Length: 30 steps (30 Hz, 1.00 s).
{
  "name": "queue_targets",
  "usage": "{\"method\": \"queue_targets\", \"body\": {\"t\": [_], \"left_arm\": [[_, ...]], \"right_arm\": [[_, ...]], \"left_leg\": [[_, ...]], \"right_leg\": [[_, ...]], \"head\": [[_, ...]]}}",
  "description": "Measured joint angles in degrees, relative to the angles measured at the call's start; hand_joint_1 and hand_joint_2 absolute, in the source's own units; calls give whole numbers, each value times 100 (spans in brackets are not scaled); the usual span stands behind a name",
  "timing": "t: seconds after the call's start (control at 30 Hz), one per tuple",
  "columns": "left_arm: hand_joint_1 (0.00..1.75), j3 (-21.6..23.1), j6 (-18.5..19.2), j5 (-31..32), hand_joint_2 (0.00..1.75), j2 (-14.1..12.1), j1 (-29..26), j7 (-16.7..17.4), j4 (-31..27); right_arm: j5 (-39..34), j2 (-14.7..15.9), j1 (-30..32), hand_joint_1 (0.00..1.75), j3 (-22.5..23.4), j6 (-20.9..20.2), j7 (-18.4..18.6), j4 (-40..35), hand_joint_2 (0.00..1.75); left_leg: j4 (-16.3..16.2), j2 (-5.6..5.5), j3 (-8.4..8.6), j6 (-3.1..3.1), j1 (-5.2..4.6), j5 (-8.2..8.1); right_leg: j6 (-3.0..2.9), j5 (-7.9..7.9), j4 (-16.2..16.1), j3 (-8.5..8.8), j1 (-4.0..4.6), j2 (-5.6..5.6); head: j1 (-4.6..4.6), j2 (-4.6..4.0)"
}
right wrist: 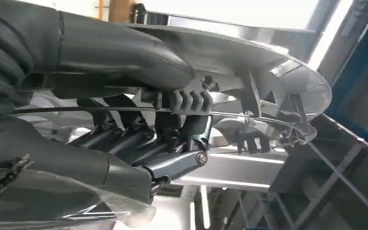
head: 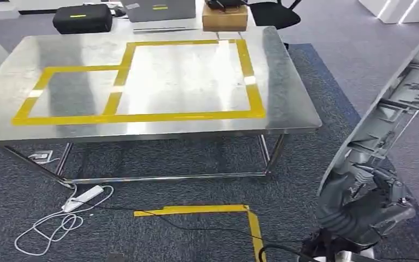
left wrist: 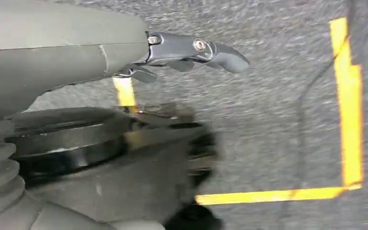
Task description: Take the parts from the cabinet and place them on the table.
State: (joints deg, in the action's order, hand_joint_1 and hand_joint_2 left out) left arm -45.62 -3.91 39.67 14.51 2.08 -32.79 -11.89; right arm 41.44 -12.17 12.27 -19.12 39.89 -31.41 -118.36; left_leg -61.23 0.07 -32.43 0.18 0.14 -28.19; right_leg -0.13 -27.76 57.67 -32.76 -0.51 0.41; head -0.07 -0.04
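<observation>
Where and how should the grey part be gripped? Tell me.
At its lower end, as the right hand holds it. The part is a long, thin, curved shell standing tilted, so come at its edge from below, thumb on one face and fingers on the other.

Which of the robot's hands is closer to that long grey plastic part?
Right. The right hand grips the grey plastic part at its lower end; the left hand hangs over the carpet, apart from it.

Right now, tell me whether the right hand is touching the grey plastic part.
Touching. The right wrist view shows the right hand gripping the grey plastic part, thumb over its edge and fingers beneath.
</observation>
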Motion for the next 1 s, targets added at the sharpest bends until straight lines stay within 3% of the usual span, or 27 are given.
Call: {"method": "queue_targets", "body": {"t": [0.03,0.07,0.13,0.17,0.23,0.3,0.37,0.4,0.43,0.5,0.53,0.57,0.6,0.67,0.73,0.77,0.83,0.87,0.9,0.93,0.97,1.0], "left_arm": [[0,-52,142,-9,175,-4,8,-35,0],[0,-79,287,-15,175,-2,21,-37,0],[0,-105,503,-24,175,-9,13,-37,0],[0,-120,540,-24,175,-7,0,-46,0],[0,-135,612,-35,175,0,4,-98,0],[0,-181,740,-55,175,0,10,-181,0],[0,-188,890,-4,175,-18,-9,-188,0],[0,-190,1032,-4,175,-31,-18,-188,0],[0,-194,1159,5,175,-39,-25,-188,0],[0,-197,1244,51,175,-44,-27,-89,0],[0,-199,1344,59,175,-57,-32,-56,0],[0,-199,1487,66,175,-74,-32,-41,2],[0,-199,1655,57,175,-90,-38,-32,2],[0,-201,1989,0,175,-116,-47,-32,2],[0,-201,2067,-9,175,-138,-42,5,2],[0,-201,2026,-6,175,-138,-42,53,2],[0,-205,1960,-6,175,-148,-48,103,2],[0,-210,1947,-4,175,-162,-49,116,2],[0,-210,1941,-4,175,-179,-53,125,2],[0,-210,1881,-4,175,-190,-62,162,2],[0,-212,1774,-4,175,-190,-61,199,2],[0,-214,1665,2,175,-186,-77,230,2]], "right_arm": [[-18,0,1,175,15,0,-30,-24,175],[-39,0,-10,175,30,0,-31,-50,175],[-63,22,-37,175,35,0,167,-55,175],[-68,61,-46,175,20,0,289,-55,175],[-103,164,-42,175,-2,-2,462,-55,175],[-164,323,-64,175,-98,-7,588,-52,175],[-162,413,-53,175,-127,-7,603,-52,175],[-160,455,-51,175,-142,-7,608,-50,175],[-120,490,-54,175,-146,-7,608,-50,175],[18,509,-57,175,-151,-7,608,-50,175],[57,522,-82,175,-173,-7,608,-50,175],[55,540,-126,175,-203,-7,610,-41,175],[48,546,-137,175,-230,-7,608,-39,175],[39,553,-124,175,-230,-7,601,-31,175],[42,553,-130,175,-232,-7,577,-28,175],[46,553,-128,175,-234,-7,544,-28,175],[63,553,-122,175,-232,-7,496,-28,175],[66,553,-123,175,-232,-7,487,-28,175],[66,553,-117,175,-234,-7,488,-28,175],[70,553,-108,175,-232,-7,483,-26,175],[81,553,-107,175,-230,-7,470,-26,175],[92,551,-104,175,-227,-7,441,-26,175]], "left_leg": [[203,-20,100,50,-23,-54],[318,-18,113,50,-31,-58],[294,-15,84,61,-49,-55],[339,-14,93,104,-37,-25],[400,10,108,147,9,38],[399,17,83,184,9,49],[394,26,69,185,8,51],[393,26,71,184,9,51],[390,25,78,183,12,50],[371,20,94,148,27,27],[337,21,89,103,21,1],[276,16,45,48,-26,-30],[279,17,26,24,-26,-10],[293,20,30,-17,-11,1],[190,22,13,-96,10,-113],[-68,20,-119,-114,13,-234],[-1054,20,-632,-133,12,-629],[-1482,19,-876,-127,9,-732],[-1648,17,-1014,-109,4,-676],[-1534,13,-988,-75,-6,-488],[-1256,9,-905,-32,-21,-253],[-708,0,-731,63,-50,153]], "right_leg": [[18,1,4,-11,15,-1],[52,5,27,-45,29,10],[117,38,-2,-55,6,0],[156,50,-13,-46,12,3],[211,-66,87,-146,-2,-14],[253,-532,862,-481,-23,-21],[293,-823,1665,-841,-24,-23],[304,-791,1769,-885,-33,-25],[315,-609,1575,-773,-49,-28],[326,-121,645,-303,-84,-51],[351,-7,165,-77,-111,-78],[325,-104,38,58,-71,-62],[241,-99,77,9,-79,-48],[184,-115,86,-15,-55,-40],[57,-196,54,32,-80,-26],[10,-230,54,68,-78,-38],[-26,-278,54,139,-57,-50],[-39,-314,54,183,-40,-50],[-49,-354,54,238,-24,-41],[-47,-335,65,313,-9,-39],[-48,-365,65,376,10,-28],[-41,-424,65,462,42,4]], "head": [[11,0],[5,0],[4,0],[9,0],[18,0],[39,0],[42,0],[39,0],[39,0],[37,0],[50,0],[70,0],[39,0],[35,0],[28,0],[-18,0],[-22,0],[-17,0],[-22,0],[-20,0],[-20,0],[-26,0]]}}
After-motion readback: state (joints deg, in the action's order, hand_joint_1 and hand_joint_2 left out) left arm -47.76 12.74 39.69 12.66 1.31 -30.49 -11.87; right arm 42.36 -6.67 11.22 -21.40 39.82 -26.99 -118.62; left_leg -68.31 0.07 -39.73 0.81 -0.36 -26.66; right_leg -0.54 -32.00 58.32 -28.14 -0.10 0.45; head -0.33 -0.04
